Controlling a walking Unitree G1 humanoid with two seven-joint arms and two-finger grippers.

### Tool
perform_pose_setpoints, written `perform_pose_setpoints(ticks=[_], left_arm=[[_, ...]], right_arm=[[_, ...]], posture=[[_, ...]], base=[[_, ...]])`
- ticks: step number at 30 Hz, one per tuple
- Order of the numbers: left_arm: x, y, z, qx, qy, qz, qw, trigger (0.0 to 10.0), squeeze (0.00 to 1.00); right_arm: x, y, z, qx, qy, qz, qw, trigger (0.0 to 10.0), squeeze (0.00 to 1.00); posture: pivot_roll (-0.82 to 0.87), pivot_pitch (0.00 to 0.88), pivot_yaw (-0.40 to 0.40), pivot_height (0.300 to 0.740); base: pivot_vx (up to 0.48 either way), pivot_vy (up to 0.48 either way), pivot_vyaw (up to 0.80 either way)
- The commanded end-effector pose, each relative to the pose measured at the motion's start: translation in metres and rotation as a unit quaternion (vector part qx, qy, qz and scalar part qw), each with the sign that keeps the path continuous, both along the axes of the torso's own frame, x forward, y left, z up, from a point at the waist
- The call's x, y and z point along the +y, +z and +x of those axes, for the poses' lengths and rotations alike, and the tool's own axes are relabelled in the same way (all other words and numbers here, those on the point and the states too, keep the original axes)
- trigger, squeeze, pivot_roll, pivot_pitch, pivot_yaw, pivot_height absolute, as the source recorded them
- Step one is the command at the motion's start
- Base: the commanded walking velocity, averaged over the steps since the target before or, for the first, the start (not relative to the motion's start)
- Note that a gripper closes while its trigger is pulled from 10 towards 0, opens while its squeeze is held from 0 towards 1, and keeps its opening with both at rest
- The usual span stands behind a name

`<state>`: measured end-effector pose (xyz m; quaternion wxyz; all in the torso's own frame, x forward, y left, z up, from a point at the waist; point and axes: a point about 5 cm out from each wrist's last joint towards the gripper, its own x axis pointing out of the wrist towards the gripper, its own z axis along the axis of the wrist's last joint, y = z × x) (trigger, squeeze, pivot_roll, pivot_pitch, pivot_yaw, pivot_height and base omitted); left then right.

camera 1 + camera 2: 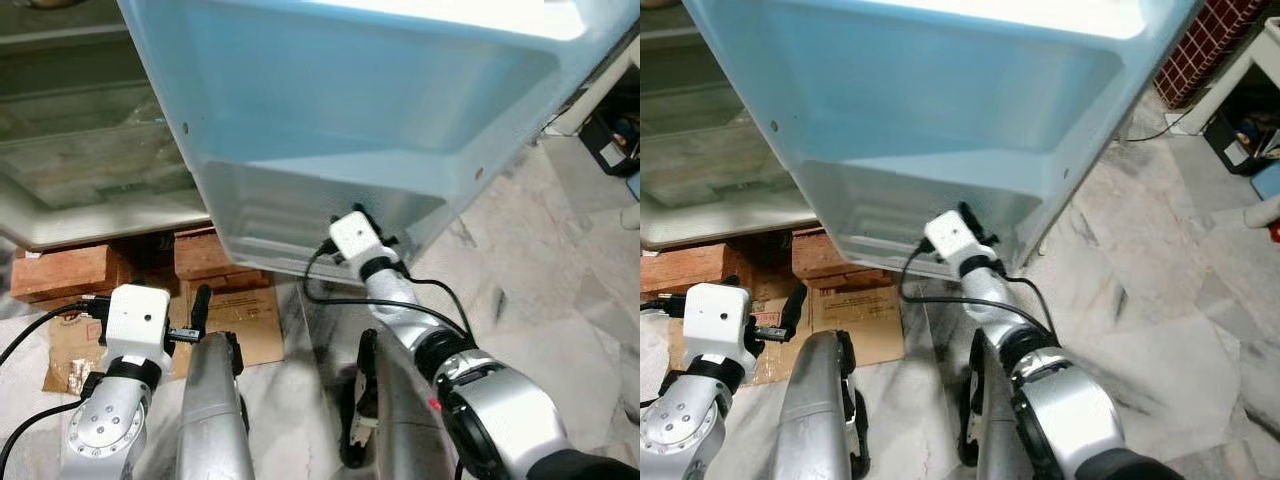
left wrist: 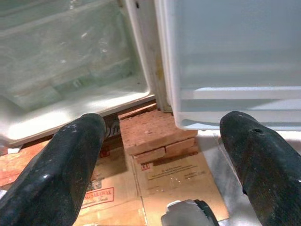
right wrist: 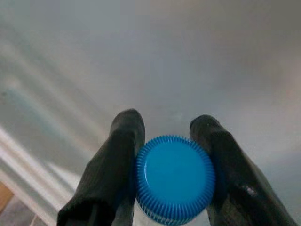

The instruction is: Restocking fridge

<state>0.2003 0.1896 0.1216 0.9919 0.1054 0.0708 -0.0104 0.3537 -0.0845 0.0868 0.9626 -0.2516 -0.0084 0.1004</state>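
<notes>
Here, nearest the camera at the lower left of the left eye view, the left gripper (image 1: pixel 200 315) hangs idle with its two black fingers (image 2: pixel 56 174) spread wide and holding nothing, above a flattened brown cardboard sheet (image 2: pixel 174 181) on the pale marble floor (image 1: pixel 560 300). Just beyond it, a stack of red bricks (image 2: pixel 150 134) props up the fridge at the foot of the cabinet. Toward the centre of the frame the right arm reaches forward and up, and the right gripper (image 3: pixel 171 155) is closed on a bottle with a ribbed blue plastic cap (image 3: pixel 175 178), one finger pressing each side of the cap; the bottle's body lies below the cap and cannot be made out. That gripper sits against the lower shelf of the open pale-blue fridge door (image 1: pixel 350 110), which fills the upper middle of the frame. Farther back at the upper left lies the fridge's white interior compartment (image 1: pixel 90 150) with its translucent shelf. The step in hand looks like placing the bottle into the door's lower bin. The next move probably calls for lowering it until it stands upright inside the bin, then parting the fingers and drawing straight back without tipping it.
</notes>
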Motion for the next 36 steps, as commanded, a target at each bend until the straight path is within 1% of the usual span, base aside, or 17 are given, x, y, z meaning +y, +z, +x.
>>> perform_pose_setpoints(ticks=[1,3,5,8,9,10,11,14,16,18,23,24,30,32,36], left_arm=[[0.0,-0.006,-0.002,0.017,0.001,-0.002,1.0,10.0,0.0],[0.0,-0.007,0.001,0.016,0.003,-0.003,1.0,10.0,0.0],[0.0,-0.007,0.001,0.016,0.004,-0.003,1.0,10.0,0.0],[0.001,-0.008,0.003,0.015,0.007,-0.003,1.0,10.0,0.0],[0.001,-0.008,0.003,0.015,0.007,-0.003,1.0,10.0,0.0],[0.001,-0.008,0.004,0.016,0.009,-0.002,1.0,10.0,0.0],[0.002,-0.008,0.005,0.017,0.01,-0.001,1.0,10.0,0.0],[0.002,-0.009,0.006,0.017,0.011,0.0,1.0,10.0,0.0],[0.004,-0.009,0.007,0.019,0.014,0.003,1.0,10.0,0.0],[0.005,-0.01,0.008,0.02,0.016,0.006,1.0,10.0,0.0],[0.005,-0.011,0.01,0.02,0.017,0.007,1.0,10.0,0.0],[0.005,-0.012,0.011,0.02,0.018,0.007,1.0,10.0,0.0],[0.005,-0.013,0.011,0.021,0.021,0.008,1.0,10.0,0.0],[0.007,-0.013,0.011,0.02,0.024,0.011,0.999,10.0,0.0],[0.008,-0.015,0.013,0.019,0.029,0.012,0.999,10.0,0.0]], right_arm=[[-0.026,-0.008,0.001,0.019,-0.058,-0.022,0.998,10.0,0.0],[-0.045,-0.004,0.005,0.011,-0.095,-0.046,0.994,10.0,0.0],[-0.05,-0.003,0.006,0.012,-0.101,-0.042,0.994,10.0,0.0],[-0.059,-0.001,0.008,0.011,-0.115,-0.055,0.992,10.0,0.0],[-0.059,-0.001,0.008,0.011,-0.115,-0.055,0.992,10.0,0.0],[-0.064,-0.002,0.008,0.016,-0.127,-0.059,0.99,10.0,0.48],[-0.068,-0.003,0.008,0.018,-0.139,-0.065,0.988,10.0,1.0],[-0.07,-0.002,0.008,0.019,-0.144,-0.062,0.987,10.0,1.0],[-0.071,0.001,0.009,0.009,-0.149,-0.067,0.987,10.0,1.0],[-0.07,0.006,0.011,-0.002,-0.144,-0.072,0.987,10.0,1.0],[-0.069,0.009,0.013,-0.012,-0.14,-0.076,0.987,10.0,1.0],[-0.068,0.012,0.014,-0.019,-0.136,-0.074,0.988,10.0,1.0],[-0.066,0.014,0.015,-0.021,-0.122,-0.066,0.99,10.0,1.0],[-0.063,0.019,0.016,-0.03,-0.105,-0.051,0.993,10.0,1.0],[-0.062,0.024,0.017,-0.044,-0.086,-0.042,0.994,10.0,1.0]], posture=[[0.21,0.295,-0.063,0.567],[0.2,0.288,-0.065,0.567],[0.2,0.287,-0.065,0.567],[0.2,0.28,-0.063,0.567],[0.2,0.28,-0.063,0.567],[0.2,0.278,-0.062,0.567],[0.2,0.276,-0.06,0.567],[0.2,0.273,-0.058,0.567],[0.2,0.269,-0.056,0.567],[0.2,0.261,-0.056,0.567],[0.2,0.254,-0.057,0.567],[0.2,0.25,-0.058,0.567],[0.2,0.243,-0.064,0.567],[0.19,0.233,-0.063,0.567],[0.18,0.222,-0.061,0.567]], base=[[0.0,0.0,0.0],[0.0,0.0,0.0],[0.0,0.0,0.0],[0.0,0.0,0.0],[0.0,0.0,0.0],[0.0,0.0,0.0],[0.0,0.0,0.0],[0.0,0.0,0.0],[0.0,0.0,0.0],[0.0,0.0,0.0],[0.0,0.0,0.0],[0.0,0.0,0.0],[0.0,0.0,0.0],[0.0,0.0,0.0],[0.0,0.0,0.0]])
